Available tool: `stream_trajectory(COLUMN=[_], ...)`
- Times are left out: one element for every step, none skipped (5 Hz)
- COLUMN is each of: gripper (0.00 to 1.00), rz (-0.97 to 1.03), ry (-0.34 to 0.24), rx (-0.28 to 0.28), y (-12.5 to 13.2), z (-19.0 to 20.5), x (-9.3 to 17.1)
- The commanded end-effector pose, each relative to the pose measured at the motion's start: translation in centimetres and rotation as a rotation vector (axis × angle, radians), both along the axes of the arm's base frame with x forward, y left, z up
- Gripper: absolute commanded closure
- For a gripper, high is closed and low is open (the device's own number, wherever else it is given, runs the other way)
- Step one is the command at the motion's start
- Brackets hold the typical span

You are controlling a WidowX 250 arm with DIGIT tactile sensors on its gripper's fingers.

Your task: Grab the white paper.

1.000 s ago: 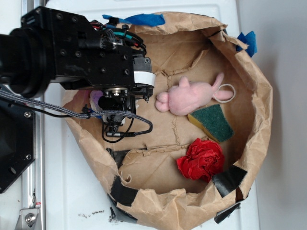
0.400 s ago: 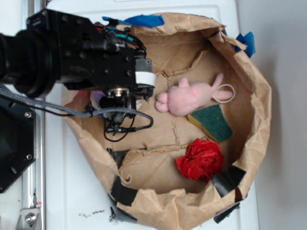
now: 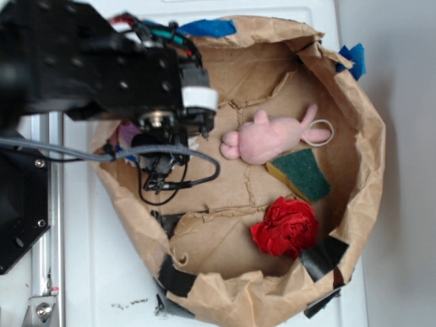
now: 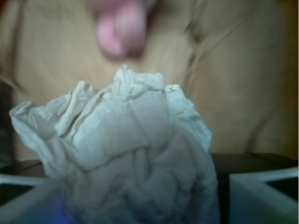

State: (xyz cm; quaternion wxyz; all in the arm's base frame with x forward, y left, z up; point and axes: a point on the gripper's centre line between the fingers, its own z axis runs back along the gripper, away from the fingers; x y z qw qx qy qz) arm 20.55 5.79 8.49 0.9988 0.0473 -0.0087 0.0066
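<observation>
Your claw [image 4: 140, 200] is pinching the crumpled off-white paper wad [image 4: 126, 154]; the grab looks done, so next lift it carefully.

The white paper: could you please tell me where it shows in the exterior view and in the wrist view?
Exterior view: only partly visible at the gripper, left of the pink plush toy; the arm covers the left part of the paper bag.
Wrist view: the white paper fills the lower centre, between the two pale fingers at the bottom corners.
Shared landmark: the pink plush toy, a blurred pink shape at the top of the wrist view.
</observation>
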Motion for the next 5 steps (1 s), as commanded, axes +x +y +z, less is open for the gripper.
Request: stream_trajectory(gripper=[1.0, 1.0, 1.0, 1.0, 1.0], rz=[0.086, 0.065, 0.051, 0.059, 0.059], ry=[-0.168, -0.198, -0.215, -0.228, -0.227], rx=[-0.015, -0.04, 0.001, 0.004, 0.019], y=[-0.8, -2.0, -3.2, -3.2, -3.0], z=[7.8, 9.1, 9.0, 8.6, 8.3], x=[1.8, 2.3, 2.6, 2.9, 2.9])
